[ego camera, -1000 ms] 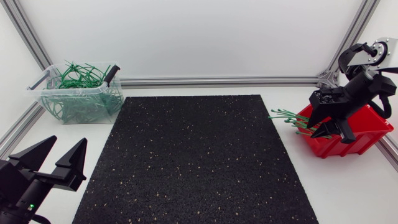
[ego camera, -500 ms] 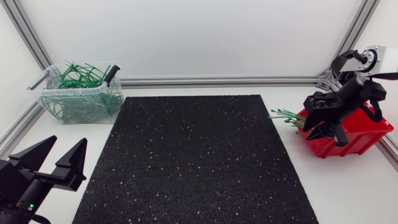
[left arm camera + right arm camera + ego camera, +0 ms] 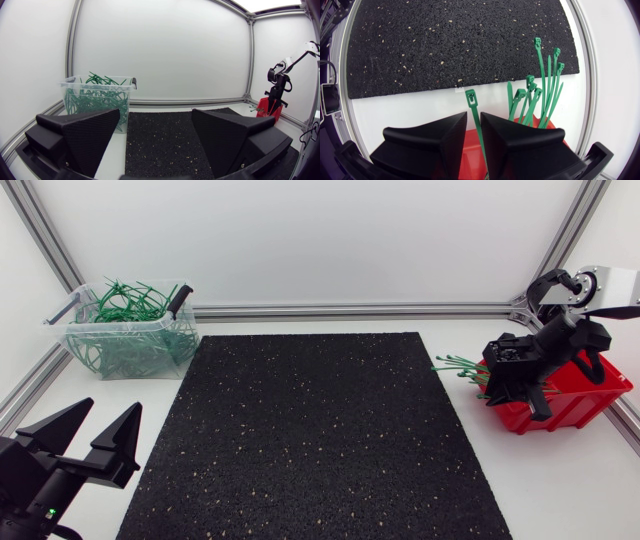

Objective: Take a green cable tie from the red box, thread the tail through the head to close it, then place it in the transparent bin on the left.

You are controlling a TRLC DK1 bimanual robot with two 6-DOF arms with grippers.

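Over red box (image 3: 578,412), right hand (image 3: 474,117) closing on green tie (image 3: 471,97); left hand (image 3: 156,113) apart beside black mat (image 3: 310,430).

Red box (image 3: 585,392): open-topped, at the bench's (image 3: 560,480) right edge, with a bunch of straight green ties (image 3: 540,90) fanning out over its rim, heads outermost. One green cable tie (image 3: 471,100), straight and unlooped, lies between the right pincer's (image 3: 474,116) fingers just above the box. Transparent bin (image 3: 130,352): upright at the far left corner, full of looped green ties (image 3: 125,300).
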